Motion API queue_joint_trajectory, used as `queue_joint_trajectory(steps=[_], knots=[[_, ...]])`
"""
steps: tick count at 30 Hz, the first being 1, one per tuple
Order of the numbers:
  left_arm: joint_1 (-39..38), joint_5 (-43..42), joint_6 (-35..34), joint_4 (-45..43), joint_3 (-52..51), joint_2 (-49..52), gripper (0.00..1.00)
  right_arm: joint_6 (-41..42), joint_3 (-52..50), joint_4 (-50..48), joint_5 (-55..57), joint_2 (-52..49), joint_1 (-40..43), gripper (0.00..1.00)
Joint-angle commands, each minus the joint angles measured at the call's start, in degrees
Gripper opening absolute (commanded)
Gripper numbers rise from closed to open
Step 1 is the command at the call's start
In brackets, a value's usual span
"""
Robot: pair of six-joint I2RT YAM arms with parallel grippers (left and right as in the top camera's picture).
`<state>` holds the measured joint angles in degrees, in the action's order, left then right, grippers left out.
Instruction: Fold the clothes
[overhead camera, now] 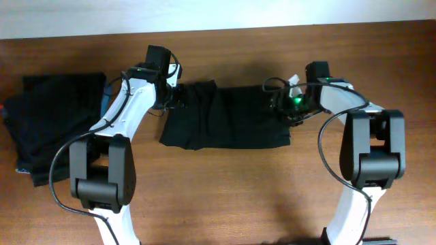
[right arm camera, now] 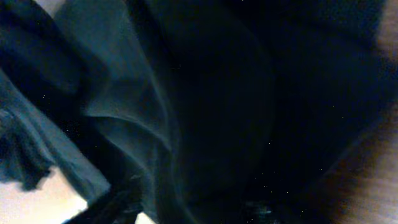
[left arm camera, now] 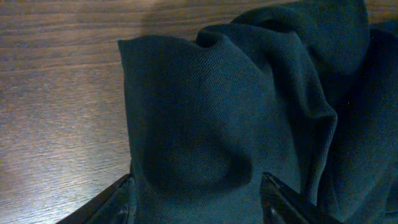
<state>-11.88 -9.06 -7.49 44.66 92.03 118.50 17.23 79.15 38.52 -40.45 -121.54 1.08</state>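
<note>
Garment (overhead camera: 231,119): black fabric, spread as a wide band across mid-table, nearer the far edge than the near one; long axis runs left–right; creases and a raised fold at its L end.
Stack (overhead camera: 54,122): dark folded clothes at the table's left edge, well apart from the garment; thin blue sliver shows on the side facing the L arm.
Table (overhead camera: 225,197): brown wood grain; carries both cloth items and both arm bases at the near edge.
L gripper (overhead camera: 178,95): at the garment's L end, open above the fabric.
L gripper, wrist view (left arm camera: 199,199): both fingers (left arm camera: 118,202) stand apart at the frame's bottom, w/ a bulge of garment (left arm camera: 217,124) filling the gap betw. them; cloth puckers up into ridges beyond; bare table (left arm camera: 62,93) to one side. Not clamped.
R gripper (overhead camera: 283,105): at the garment's R end, over its far R corner, on the fabric.
R gripper, wrist view (right arm camera: 193,208): very dark; finger outlines only faintly seen at the bottom edge, garment (right arm camera: 205,93) in heavy folds covering nearly all the view; strip of table (right arm camera: 373,186) at the lower R. Grasping or released: cannot tell.
White piece: small, at the R gripper, by the garment's far edge; too small to tell what it is.
</note>
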Motion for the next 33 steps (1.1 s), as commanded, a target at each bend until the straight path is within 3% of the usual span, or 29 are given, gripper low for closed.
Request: queue_joint_trajectory(steps=[1, 2, 3, 9, 14, 21, 27, 29, 33], knots=[[0.0, 0.6, 0.8, 0.7, -0.3, -0.9, 0.63, 4.1, -1.7, 0.0, 6.2, -1.1, -1.0, 0.4], [0.0, 0.6, 1.0, 0.9, -0.3, -0.9, 0.63, 4.7, -1.7, 0.0, 7.3, -1.1, -1.0, 0.17], [0.0, 0.6, 1.0, 1.0, -0.3, -0.9, 0.63, 4.8, -1.7, 0.0, 8.3, -1.1, -0.8, 0.04], [0.0, 0.6, 1.0, 1.1, -0.3, -0.9, 0.63, 4.7, -1.6, 0.0, 11.5, -1.1, 1.9, 0.04], [0.0, 0.6, 1.0, 3.0, -0.3, -0.9, 0.63, 2.0, -1.0, 1.6, 11.6, -1.0, 10.1, 0.04], [0.0, 0.6, 1.0, 3.3, -0.3, -0.9, 0.63, -7.9, 8.2, 14.2, 11.6, -0.9, 18.9, 0.04], [0.0, 0.5, 1.0, 3.5, -0.3, -0.9, 0.63, -9.7, 30.6, 31.8, 11.9, 0.2, 10.9, 0.04], [0.0, 0.5, 1.0, 3.7, -0.3, -0.9, 0.63, -7.3, 33.6, 33.3, 12.8, 0.2, 7.2, 0.04], [0.0, 0.5, 1.0, 4.0, -0.3, -0.9, 0.63, -0.3, 34.8, 31.0, 19.6, -0.8, -8.0, 0.04]])
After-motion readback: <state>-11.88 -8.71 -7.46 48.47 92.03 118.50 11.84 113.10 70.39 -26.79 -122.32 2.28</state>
